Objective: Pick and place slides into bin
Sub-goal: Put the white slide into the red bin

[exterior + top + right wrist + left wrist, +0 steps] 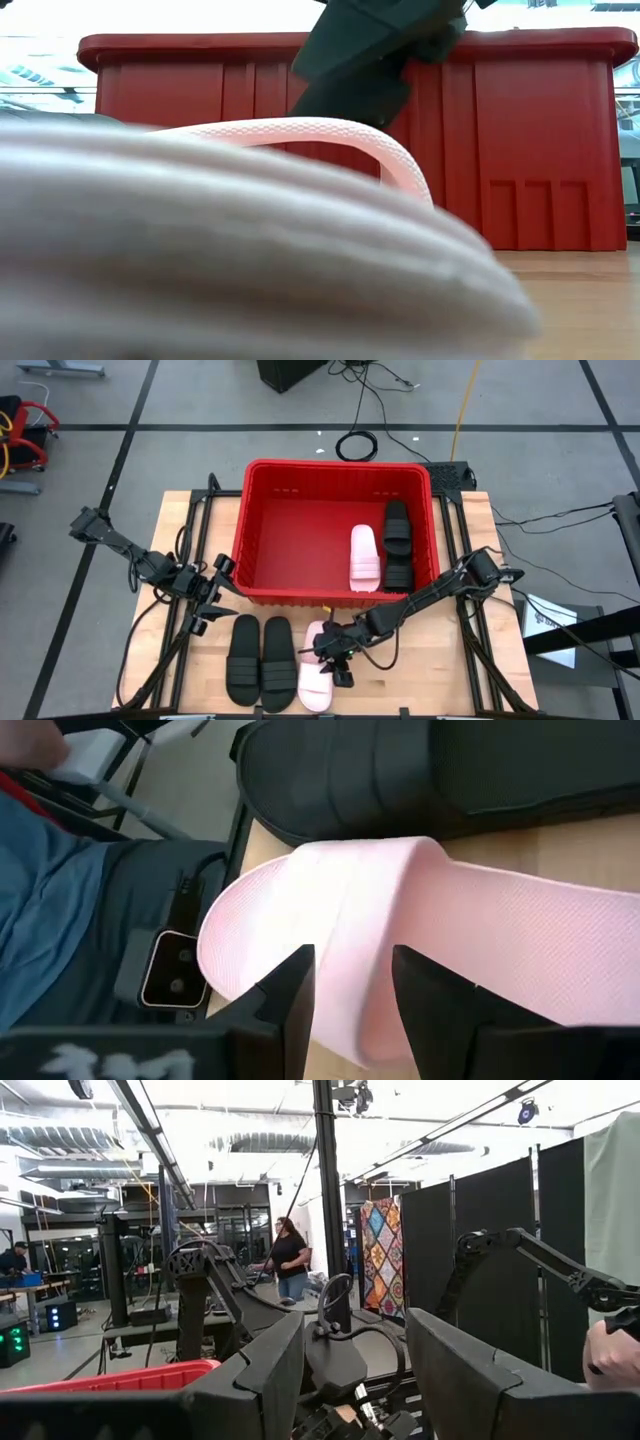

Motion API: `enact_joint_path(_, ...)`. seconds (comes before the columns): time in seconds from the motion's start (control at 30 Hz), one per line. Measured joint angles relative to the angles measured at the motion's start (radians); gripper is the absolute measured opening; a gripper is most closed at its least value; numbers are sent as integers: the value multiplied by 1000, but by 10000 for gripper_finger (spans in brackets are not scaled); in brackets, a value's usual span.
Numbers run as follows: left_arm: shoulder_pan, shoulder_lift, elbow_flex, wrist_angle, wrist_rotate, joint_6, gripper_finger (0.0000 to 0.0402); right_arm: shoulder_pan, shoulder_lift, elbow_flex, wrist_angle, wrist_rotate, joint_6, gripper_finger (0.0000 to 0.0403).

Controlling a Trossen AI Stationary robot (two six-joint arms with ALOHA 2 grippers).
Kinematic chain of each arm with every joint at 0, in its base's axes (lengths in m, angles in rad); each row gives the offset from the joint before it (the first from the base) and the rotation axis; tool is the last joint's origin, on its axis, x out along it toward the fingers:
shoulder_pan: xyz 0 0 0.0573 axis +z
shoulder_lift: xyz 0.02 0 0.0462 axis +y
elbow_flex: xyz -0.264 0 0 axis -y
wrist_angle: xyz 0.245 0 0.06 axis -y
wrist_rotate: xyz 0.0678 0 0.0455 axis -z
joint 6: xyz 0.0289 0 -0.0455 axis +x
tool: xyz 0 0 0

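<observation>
One pale pink slide (pixel 316 678) lies sole down on the table near the front edge, beside two black slides (pixel 245 658) (pixel 277 663) to its left. My right gripper (pixel 335 650) is open and slants down over the pink slide's strap (pixel 340 900), a finger on either side of a strip of it (pixel 350 960). The red bin (pixel 250 510) stands behind and holds another pink slide (pixel 364 555) and two black slides (pixel 397 525) (pixel 399 572). My left gripper (pixel 212 595) waits open at the bin's near left corner. My right gripper comes at the pink slide's strap (pixel 300 128) from above and from the table's right, slanting down. Its two fingertips (pixel 300 980) stand over the strap's top. I cannot tell whether they touch it. The slide lies flat on the table.
The bin's near wall (pixel 540 150) rises just behind the pink slide. A person in blue (pixel 60 900) is beyond the table's near edge. Another person (pixel 290 1255) stands far off in the room. Cables (pixel 357 445) lie on the floor behind the bin.
</observation>
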Motion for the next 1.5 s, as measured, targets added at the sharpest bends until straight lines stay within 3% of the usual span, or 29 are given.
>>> enact_joint_path(0.33,0,0,0,0,0,1,184,1,6,0,-32,0,11,125)
enact_joint_path(0.67,0,0,0,0,-25,2,184,-5,74,0,45,-179,47,125)
enact_joint_path(0.8,0,0,0,-1,-25,2,184,-8,79,0,73,-203,28,124)
enact_joint_path(0.93,0,0,0,-1,-25,2,184,-8,79,0,83,-205,-15,101)
enact_joint_path(1.17,0,0,0,-1,-25,2,184,-18,79,0,92,-246,-70,14)
enact_joint_path(1.5,0,0,0,-1,-25,3,184,-26,76,0,88,-259,-162,5)
